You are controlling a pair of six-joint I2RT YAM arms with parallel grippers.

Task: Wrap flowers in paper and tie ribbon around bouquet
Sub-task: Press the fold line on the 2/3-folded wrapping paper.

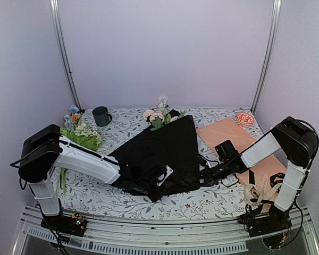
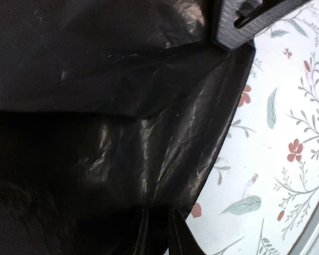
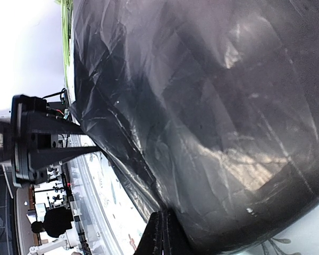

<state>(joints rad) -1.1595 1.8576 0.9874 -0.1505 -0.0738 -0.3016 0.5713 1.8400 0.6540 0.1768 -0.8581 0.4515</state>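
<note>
The black paper [image 1: 170, 146] was seen spread in the middle of the counter [image 1: 127, 204]. The flowers [image 1: 157, 118] were seen sticking out at its far corner, their pale blooms pointed to the back wall. The near part of the paper was raised a little from the counter and was held from both sides. The left jaws were found almost closed on a gathered fold at the near left part of the sheet; in the left wrist view the creases were seen running together to that place. The right jaws were fully closed, and the near right edge of the paper was pinched between them. Between the two grips the sheet was bulged upward. The ribbon [image 1: 258, 192] was seen in a loose heap near the base of the right arm, well apart from the paper. A peach sheet [image 1: 226, 132] was placed just beside the paper on the right, and a dark mug [image 1: 101, 116] was seen upright at the far left.
</note>
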